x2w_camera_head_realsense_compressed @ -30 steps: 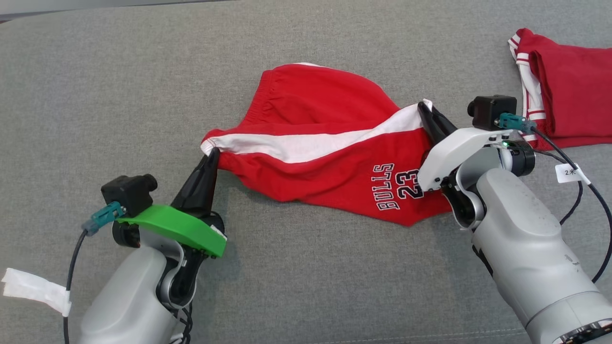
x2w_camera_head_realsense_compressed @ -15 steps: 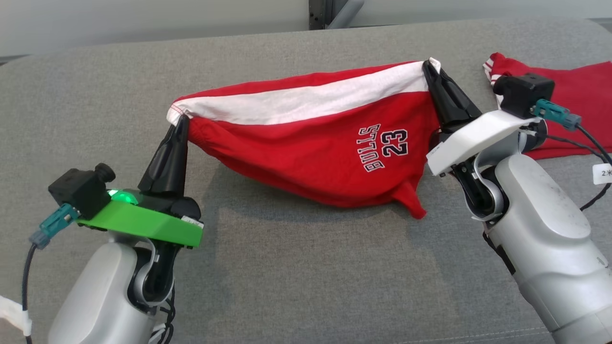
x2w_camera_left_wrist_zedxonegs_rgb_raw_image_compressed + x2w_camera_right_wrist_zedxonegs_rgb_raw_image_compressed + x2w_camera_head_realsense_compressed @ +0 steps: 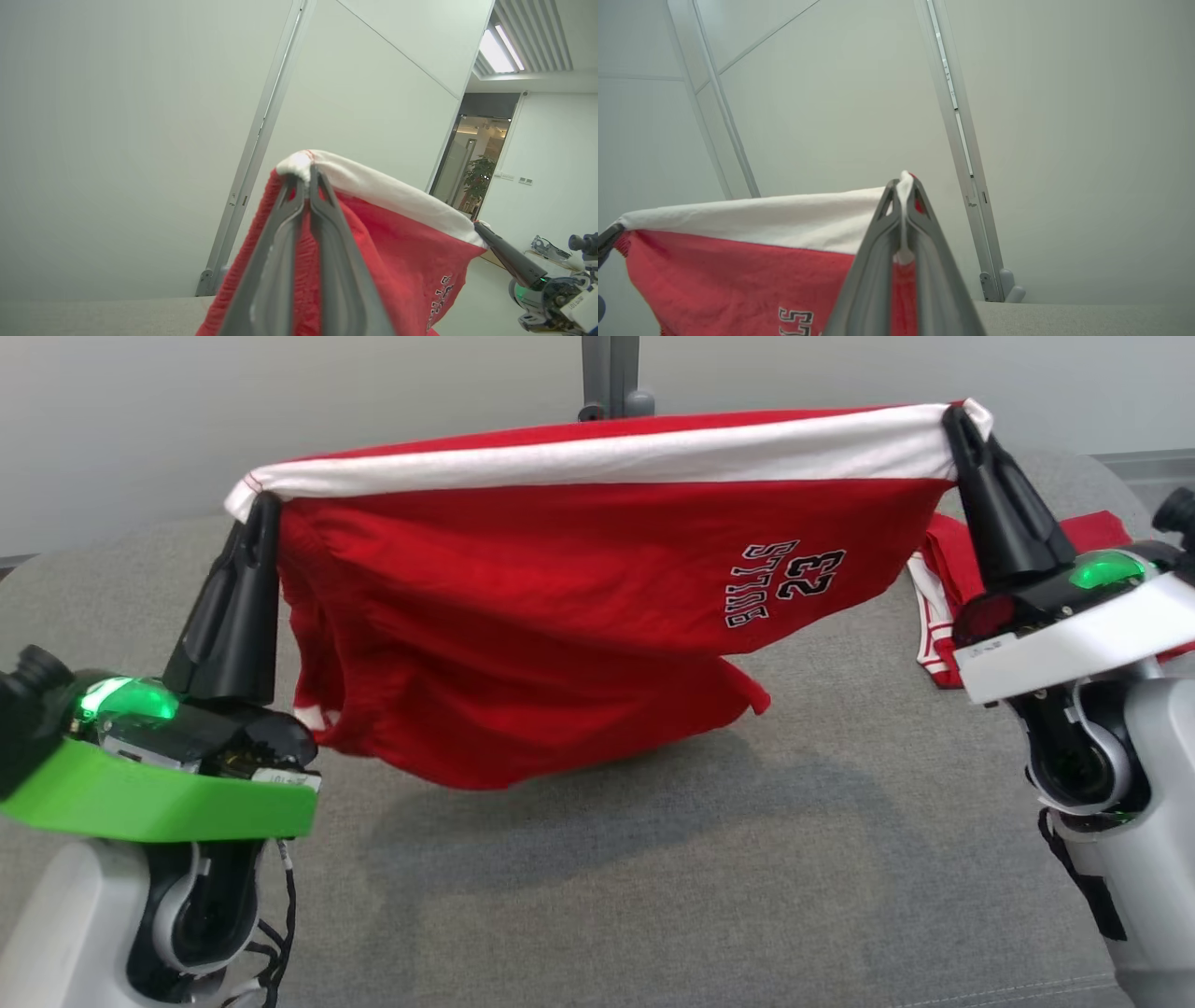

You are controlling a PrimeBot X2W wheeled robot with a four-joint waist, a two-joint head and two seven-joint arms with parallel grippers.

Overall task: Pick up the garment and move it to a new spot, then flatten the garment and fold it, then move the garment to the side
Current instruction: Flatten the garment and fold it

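On your left, the left gripper (image 3: 262, 504) is pinching tight on one white-banded corner of the red garment (image 3: 523, 588), which is hanging stretched above the grey cushion (image 3: 653, 868); on your right, the right gripper (image 3: 956, 420) is clamping the opposite corner, its jaws fully closed.

There are two red garments: shorts (image 3: 523, 607) and a second garment (image 3: 938, 574) far right. Two grippers: left gripper (image 3: 265, 502), right gripper (image 3: 954, 416). One grey couch (image 3: 653, 868).
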